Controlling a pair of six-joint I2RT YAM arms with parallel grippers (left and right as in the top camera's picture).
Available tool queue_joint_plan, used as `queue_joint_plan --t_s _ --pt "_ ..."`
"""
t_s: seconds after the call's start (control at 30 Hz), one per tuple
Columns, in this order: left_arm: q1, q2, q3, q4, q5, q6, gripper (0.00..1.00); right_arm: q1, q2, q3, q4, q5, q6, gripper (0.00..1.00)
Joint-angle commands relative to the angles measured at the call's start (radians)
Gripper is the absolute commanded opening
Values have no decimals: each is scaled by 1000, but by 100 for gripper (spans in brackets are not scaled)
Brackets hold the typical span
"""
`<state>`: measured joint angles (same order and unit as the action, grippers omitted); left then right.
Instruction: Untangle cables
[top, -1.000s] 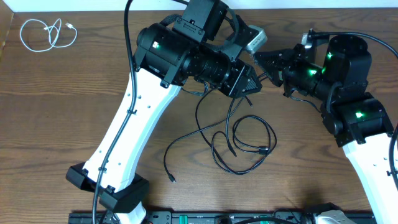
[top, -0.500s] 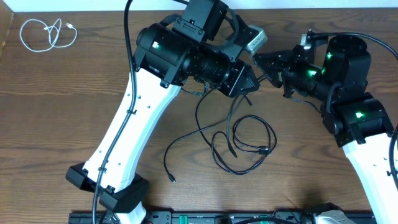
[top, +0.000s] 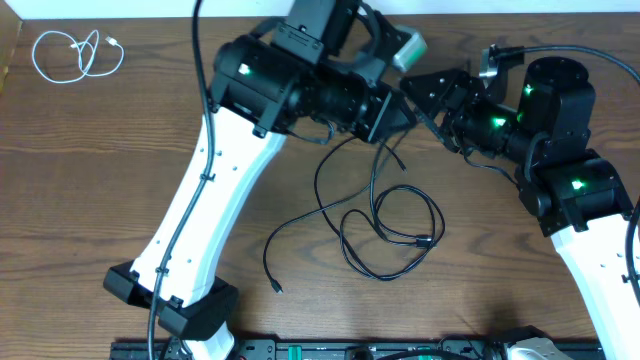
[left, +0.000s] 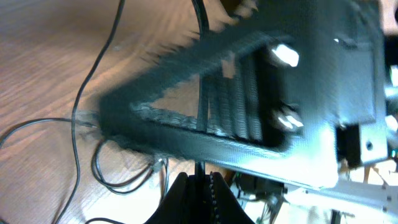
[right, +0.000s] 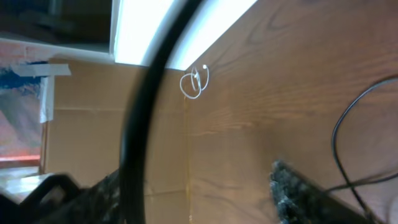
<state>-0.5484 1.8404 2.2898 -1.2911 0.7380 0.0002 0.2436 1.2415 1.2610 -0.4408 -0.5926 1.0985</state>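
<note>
The long thin black cables (top: 392, 232) lie in loose, overlapping loops midway across the brown wooden counter (top: 100, 150). One strand rises to the left gripper (top: 397, 108), and the left wrist view shows its jaws pinched together on that strand. The right gripper (top: 422, 90) hovers just beside it, jaws spread wide and gripping nothing. The short coiled white cable (top: 75, 55) rests well apart, in the far left corner.

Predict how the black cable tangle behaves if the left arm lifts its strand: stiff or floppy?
Likely floppy: the black cables lie in loose loops on the table. Probably light, since the strand pinched in the left pincer is thin. The loops cross each other, so they may drag along together rather than separate.
</note>
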Motion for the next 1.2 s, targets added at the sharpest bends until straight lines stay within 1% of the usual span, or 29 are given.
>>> queue_joint_plan --t_s 0.0,0.07,0.13,0.27,0.33,0.4,0.53,0.6,0.7,0.83,0.87,0.93,0.97,1.0,1.17 --pt "69 2 10 11 -48 -124 7 1 -5 1 11 -5 -170 88" --pt "91 2 10 5 -50 -134 7 -11 -8 1 37 -11 -170 95" --pt "100 2 10 -4 -50 -133 8 -30 -15 1 70 -31 -172 99" --pt "100 2 10 -3 -46 -133 7 -97 -38 1 100 -58 -188 99" --pt "100 -3 11 18 -30 -134 8 -133 -46 1 86 -58 -247 99" --pt "109 -11 14 47 -11 -153 8 -170 -48 1 37 -57 -319 99" --pt "154 -41 39 144 -4 -263 7 -205 -45 1 -129 11 -415 99" --pt "181 -60 45 207 -4 -330 7 -208 -44 1 -221 96 -424 99" --pt "215 -93 45 319 14 -416 7 -208 -44 1 -315 221 -424 99" --pt "259 -131 45 488 36 -483 7 -208 -44 1 -356 259 -428 99" --pt "278 -140 45 530 35 -510 7 -207 -44 1 -358 259 -427 99" --pt "333 -156 45 604 32 -605 8 -207 -44 1 -365 259 -428 99" --pt "365 -161 45 640 33 -671 7 -207 -44 1 -369 258 -433 99" --pt "409 -165 45 687 34 -764 7 -207 -44 1 -372 258 -444 99" --pt "558 -167 45 858 40 -1042 7 -206 -44 1 -384 258 -453 99"
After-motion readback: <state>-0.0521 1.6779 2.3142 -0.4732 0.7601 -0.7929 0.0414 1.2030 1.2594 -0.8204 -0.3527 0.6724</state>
